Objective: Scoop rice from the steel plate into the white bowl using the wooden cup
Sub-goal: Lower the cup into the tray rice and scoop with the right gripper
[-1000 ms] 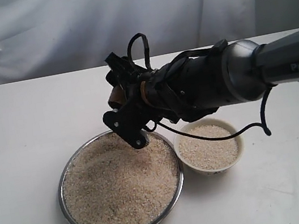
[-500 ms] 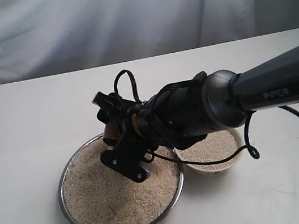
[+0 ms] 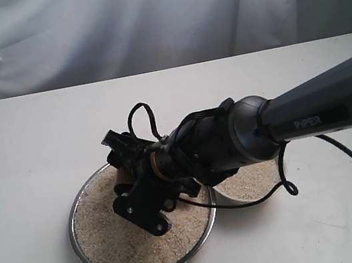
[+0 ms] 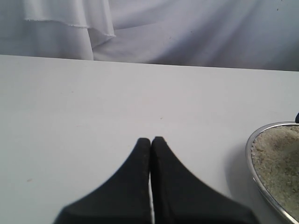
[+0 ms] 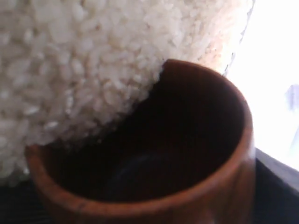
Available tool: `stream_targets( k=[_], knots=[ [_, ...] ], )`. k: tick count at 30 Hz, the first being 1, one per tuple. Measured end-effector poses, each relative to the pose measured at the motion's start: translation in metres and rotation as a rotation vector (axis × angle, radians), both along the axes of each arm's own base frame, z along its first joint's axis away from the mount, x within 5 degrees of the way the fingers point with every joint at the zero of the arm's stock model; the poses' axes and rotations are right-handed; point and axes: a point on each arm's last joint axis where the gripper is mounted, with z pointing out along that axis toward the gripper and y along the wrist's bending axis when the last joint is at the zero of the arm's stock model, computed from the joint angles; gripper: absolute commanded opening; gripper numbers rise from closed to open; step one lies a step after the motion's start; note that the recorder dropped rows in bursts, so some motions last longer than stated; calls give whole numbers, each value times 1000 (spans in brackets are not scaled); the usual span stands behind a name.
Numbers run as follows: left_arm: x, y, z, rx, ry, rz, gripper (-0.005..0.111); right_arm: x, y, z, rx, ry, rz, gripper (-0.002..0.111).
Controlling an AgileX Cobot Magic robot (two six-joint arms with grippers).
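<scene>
Your right pincer (image 3: 132, 182) is pinching the wooden cup (image 5: 154, 154), low in the steel plate (image 3: 72, 223). The exterior view hides the cup mouth. The right wrist view shows it tipped into the rice (image 5: 84, 60), grains on the rim. The white bowl (image 3: 253, 191) is just beside the plate. The left pincer (image 4: 151, 140) is pressed together over the table (image 4: 70, 116).

- On white table (image 3: 26, 163): wide round steel plate (image 3: 80, 245), holding pale uncooked rice (image 3: 107, 244).
- At its 3 o'clock, just beside: small cream-white ceramic bowl (image 3: 231, 198).
- In rice toward 12 o'clock: reddish-brown wooden cup (image 5: 154, 154).
</scene>
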Motion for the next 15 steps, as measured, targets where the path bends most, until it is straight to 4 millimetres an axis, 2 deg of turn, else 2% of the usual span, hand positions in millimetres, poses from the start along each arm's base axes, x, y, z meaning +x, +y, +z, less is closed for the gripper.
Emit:
stream_targets(
  k=[15],
  knots=[
    [0, 0, 0, 0, 0, 0, 0, -1, 1, -6, 36, 70, -59, 0]
  ],
)
